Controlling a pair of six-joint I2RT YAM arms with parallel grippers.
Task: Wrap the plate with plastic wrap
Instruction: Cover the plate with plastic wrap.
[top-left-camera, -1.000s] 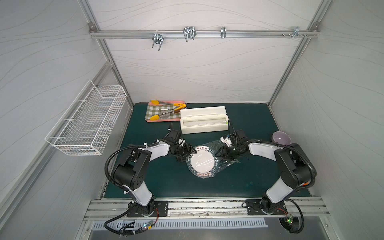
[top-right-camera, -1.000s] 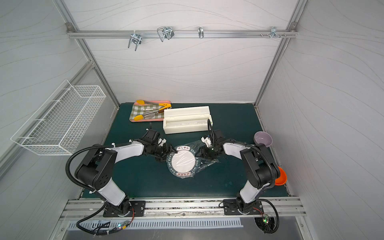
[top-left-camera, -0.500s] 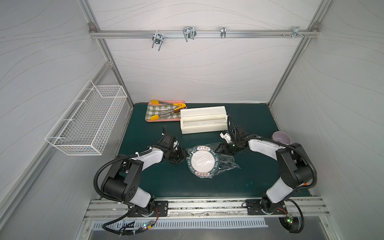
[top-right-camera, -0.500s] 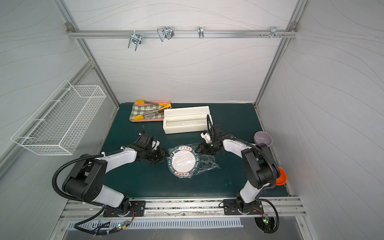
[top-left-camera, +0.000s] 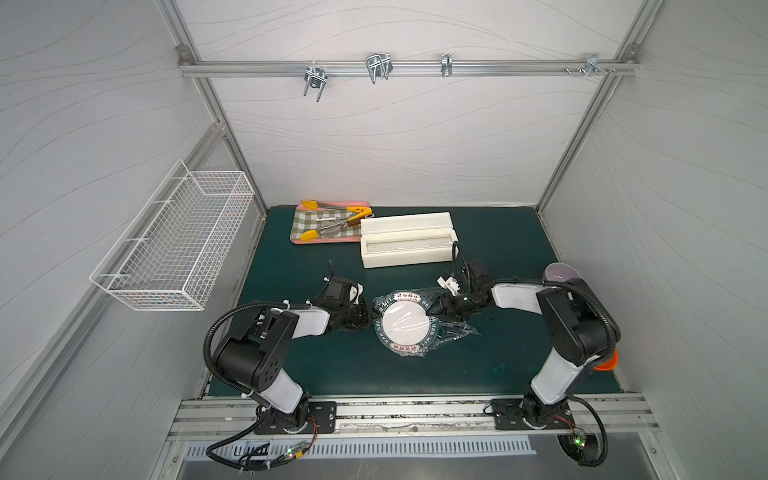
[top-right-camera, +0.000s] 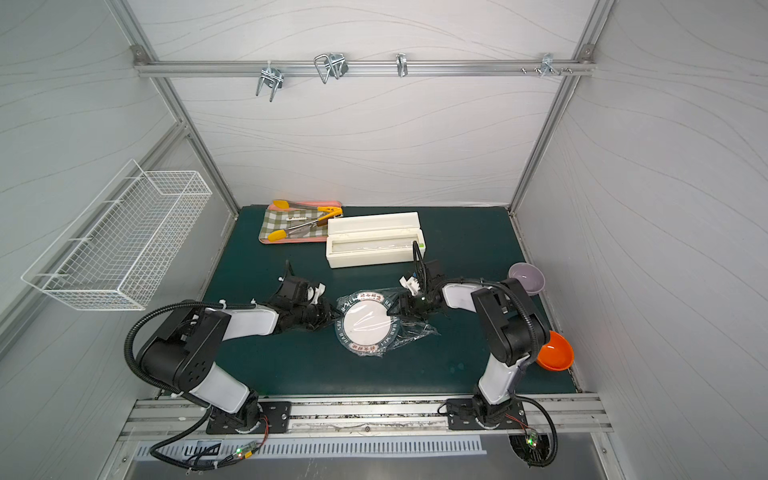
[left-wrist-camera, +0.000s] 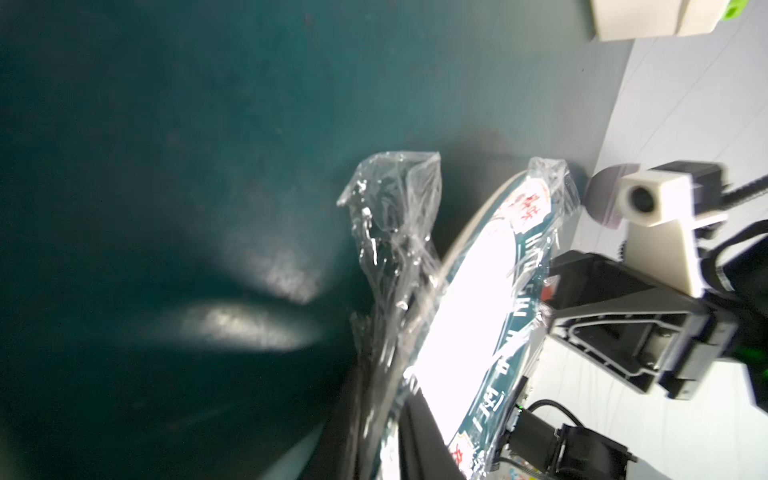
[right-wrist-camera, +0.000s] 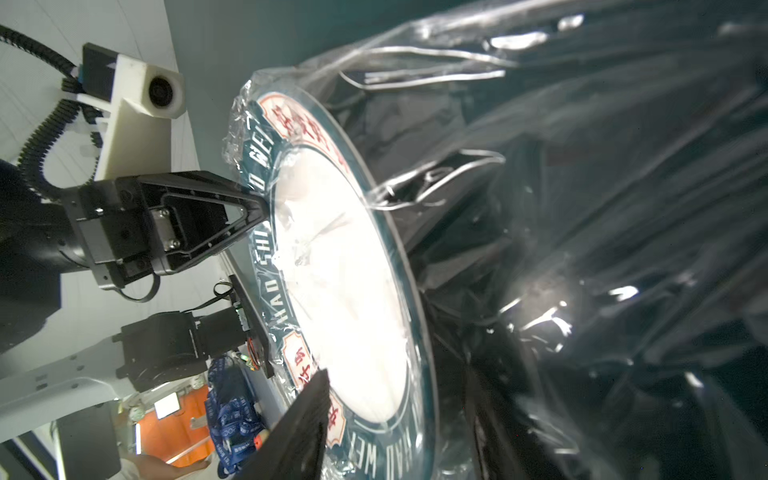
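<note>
The plate (top-left-camera: 405, 326) (top-right-camera: 368, 324), white in the middle with a dark green lettered rim, lies flat on the green mat. Crinkly plastic wrap (top-left-camera: 455, 328) (top-right-camera: 415, 332) covers it and bunches up off its right side. My left gripper (top-left-camera: 368, 318) (top-right-camera: 330, 316) (left-wrist-camera: 388, 436) is at the plate's left rim (left-wrist-camera: 469, 415), shut on the rim and the film there. My right gripper (top-left-camera: 442, 305) (top-right-camera: 399, 307) (right-wrist-camera: 399, 436) is at the right rim. Its jaws stand apart, one finger (right-wrist-camera: 307, 415) above the plate and the other just outside the rim, by the wrap (right-wrist-camera: 582, 249).
A long white dispenser box (top-left-camera: 405, 245) lies behind the plate, beside a checked tray with yellow tongs (top-left-camera: 328, 224). A purple bowl (top-left-camera: 561, 272) and an orange bowl (top-right-camera: 555, 351) sit at the right edge behind the right arm. A wire basket (top-left-camera: 174, 245) hangs on the left wall.
My left arm has shifted a little at the plate's left rim. The right gripper has shifted only slightly at the right rim.
</note>
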